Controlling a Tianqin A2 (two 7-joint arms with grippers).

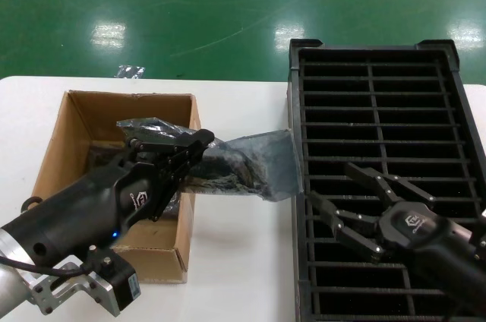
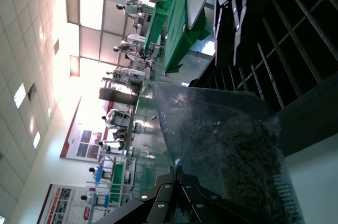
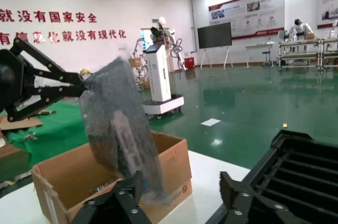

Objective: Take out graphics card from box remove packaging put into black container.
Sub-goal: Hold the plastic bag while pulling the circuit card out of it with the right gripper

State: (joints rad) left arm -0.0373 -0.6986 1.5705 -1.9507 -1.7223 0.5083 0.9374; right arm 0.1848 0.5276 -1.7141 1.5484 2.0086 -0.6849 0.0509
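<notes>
Two grippers are seen over a white table (image 1: 228, 261). The bag (image 1: 243, 162), with the card dimly visible inside, is clamped at one end by the left gripper (image 1: 199, 144) and held in the air between the box (image 1: 68, 147) and the tray (image 1: 456, 71). The right gripper (image 1: 342, 204) is spread wide, empty, above the tray's near slots.

Bag pinched in the left gripper

The left gripper (image 2: 177, 174), at bottom centre, clamps the grey packaging (image 2: 222, 145); the black container (image 2: 285, 39) fills the upper right.
</notes>
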